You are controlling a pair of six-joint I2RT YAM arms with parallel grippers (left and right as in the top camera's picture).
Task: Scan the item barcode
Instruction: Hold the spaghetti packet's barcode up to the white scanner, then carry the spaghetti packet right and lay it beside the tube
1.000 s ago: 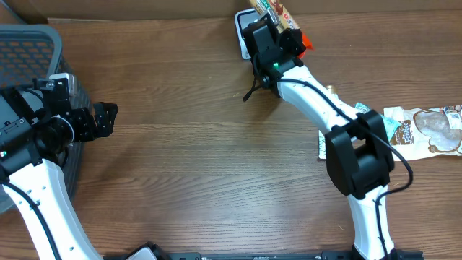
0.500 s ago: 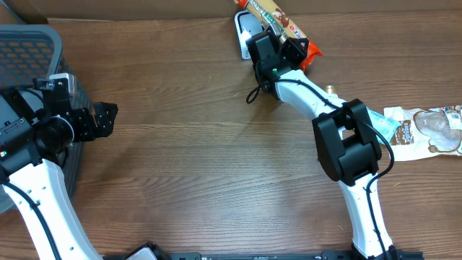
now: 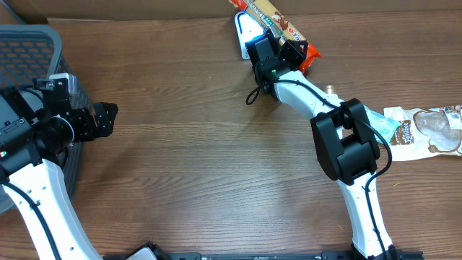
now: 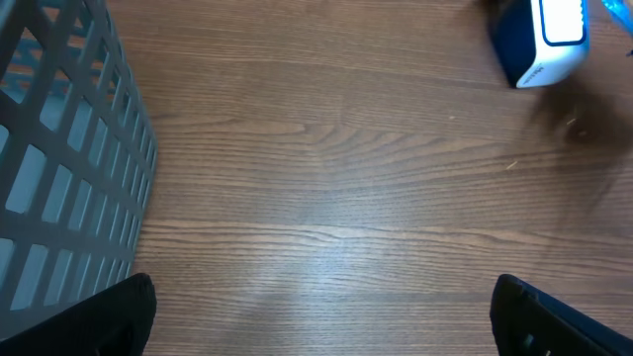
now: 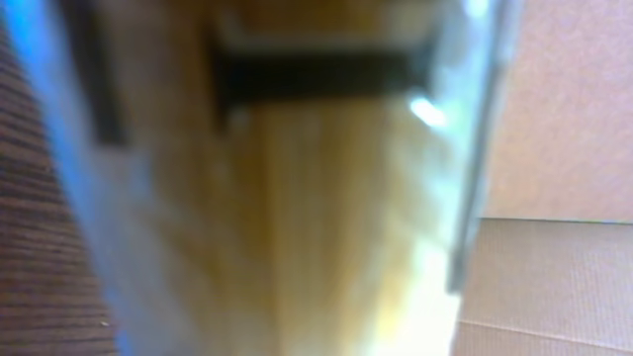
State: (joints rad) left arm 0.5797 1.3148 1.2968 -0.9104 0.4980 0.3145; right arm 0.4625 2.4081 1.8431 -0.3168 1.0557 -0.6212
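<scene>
Snack bar (image 3: 268, 16), gripped in right pincer (image 3: 284, 45)

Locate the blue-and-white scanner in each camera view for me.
Overhead: scanner at top centre, partly under the right gripper, which grips a snack bar.
Left wrist: scanner in the top right corner.
Right wrist: too blurred to tell.
Shared landmark: grey basket, at the left in overhead and left wrist.

Glossy foil snack wrapper (image 3: 281, 23), matt wood-grain table (image 3: 195, 144), plastic basket (image 3: 29, 45).
</scene>
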